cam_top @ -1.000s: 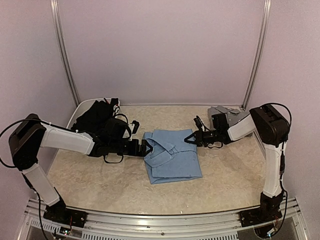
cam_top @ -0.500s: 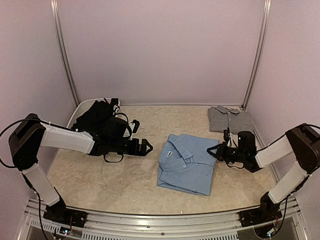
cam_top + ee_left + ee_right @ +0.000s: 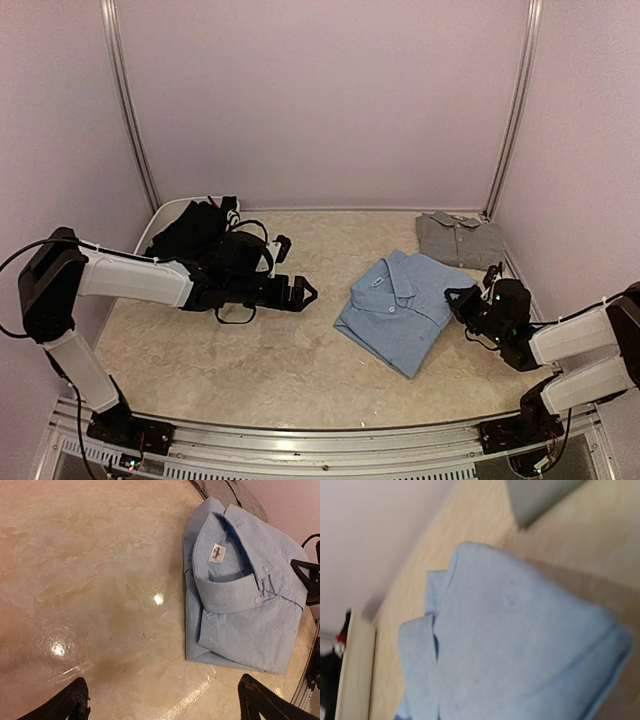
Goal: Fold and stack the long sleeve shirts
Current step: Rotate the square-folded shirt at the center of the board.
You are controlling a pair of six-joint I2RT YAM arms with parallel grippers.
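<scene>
The folded light blue shirt (image 3: 402,310) lies collar-up on the table, right of centre, turned at an angle. My right gripper (image 3: 459,301) is shut on its right edge; in the right wrist view the blue cloth (image 3: 510,650) fills much of the frame and hides the fingers. The left gripper (image 3: 306,291) hangs open just left of the shirt, holding nothing; its fingertips (image 3: 75,700) frame bare table, with the shirt (image 3: 240,605) ahead to the right. A folded grey shirt (image 3: 458,238) lies at the back right. A black shirt (image 3: 195,230) is heaped at the back left.
The black heap sits in a white tub (image 3: 150,226) at the back left corner. Walls close the table on three sides, with metal posts (image 3: 508,110) at the back corners. The grey shirt (image 3: 227,491) lies just beyond the blue one's collar.
The right gripper has dragged the blue shirt from table centre toward the right and near side, rotating it. The left gripper stayed open and shifted slightly right.
</scene>
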